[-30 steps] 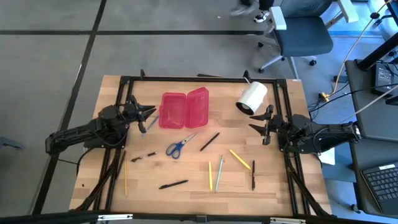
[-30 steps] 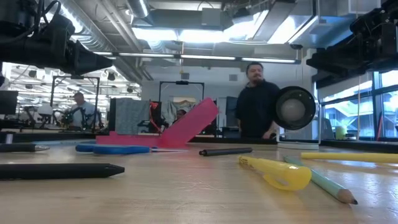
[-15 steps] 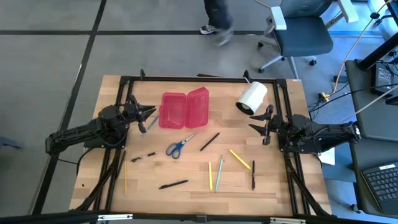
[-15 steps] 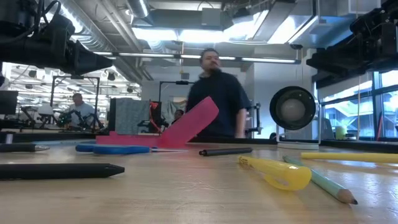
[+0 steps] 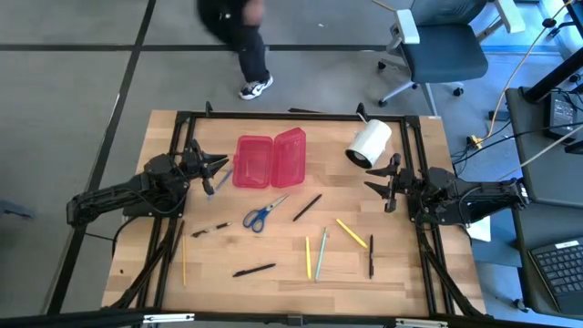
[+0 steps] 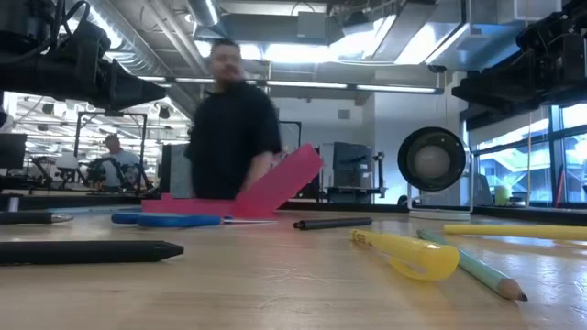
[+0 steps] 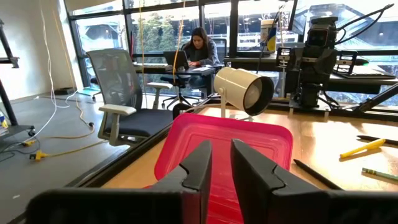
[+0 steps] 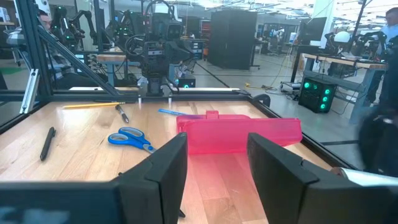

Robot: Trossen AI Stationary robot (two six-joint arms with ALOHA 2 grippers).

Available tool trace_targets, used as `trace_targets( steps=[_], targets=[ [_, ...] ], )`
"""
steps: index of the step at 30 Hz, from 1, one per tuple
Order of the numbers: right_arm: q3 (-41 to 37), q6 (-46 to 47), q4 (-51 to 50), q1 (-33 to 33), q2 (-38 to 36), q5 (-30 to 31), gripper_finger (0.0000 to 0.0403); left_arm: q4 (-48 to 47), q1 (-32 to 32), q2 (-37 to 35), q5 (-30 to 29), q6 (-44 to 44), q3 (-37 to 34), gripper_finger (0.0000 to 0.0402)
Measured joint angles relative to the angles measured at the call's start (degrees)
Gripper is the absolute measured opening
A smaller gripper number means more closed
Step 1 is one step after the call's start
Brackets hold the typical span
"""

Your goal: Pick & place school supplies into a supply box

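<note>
The supply box [image 5: 270, 160], pink and translucent, lies open on its two halves at the table's far middle. The school supplies lie scattered on the wood nearer than it: blue-handled scissors [image 5: 264, 212], a black pen [image 5: 307, 207], a yellow pen [image 5: 351, 232], a yellow pencil [image 5: 308, 257], a black marker [image 5: 253, 270] and several more. My left gripper [image 5: 219, 169] hovers level just left of the box, its fingers [image 7: 198, 163] a narrow gap apart with nothing between them. My right gripper [image 5: 372, 180] hovers level at the right, partly open and empty.
A white desk lamp stands at the far right, just beyond my right gripper. A black frame rail [image 5: 291, 116] runs along the table's edges. A person [image 5: 239, 36] walks on the floor beyond the far edge, and an office chair [image 5: 437, 50] stands there too.
Both arms have kept still and nothing on the table has moved. The person beyond the far edge has walked from the right toward the left.
</note>
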Motion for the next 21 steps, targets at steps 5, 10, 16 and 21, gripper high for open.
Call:
trace_targets(
  steps=[5, 10, 16, 21],
  targets=[
    [0.0, 0.0, 0.0, 0.0, 0.0, 0.0, 0.0172, 0.0, 0.0, 0.0, 0.0, 0.0, 0.0, 0.0052],
    [0.0, 0.0, 0.0, 0.0, 0.0, 0.0, 0.0172, 0.0, 0.0, 0.0, 0.0, 0.0, 0.0, 0.0056],
    [0.0, 0.0, 0.0, 0.0, 0.0, 0.0, 0.0172, 0.0, 0.0, 0.0, 0.0, 0.0, 0.0, 0.0053],
    [0.0, 0.0, 0.0, 0.0, 0.0, 0.0, 0.0172, 0.0, 0.0, 0.0, 0.0, 0.0, 0.0, 0.0053]
  ],
)
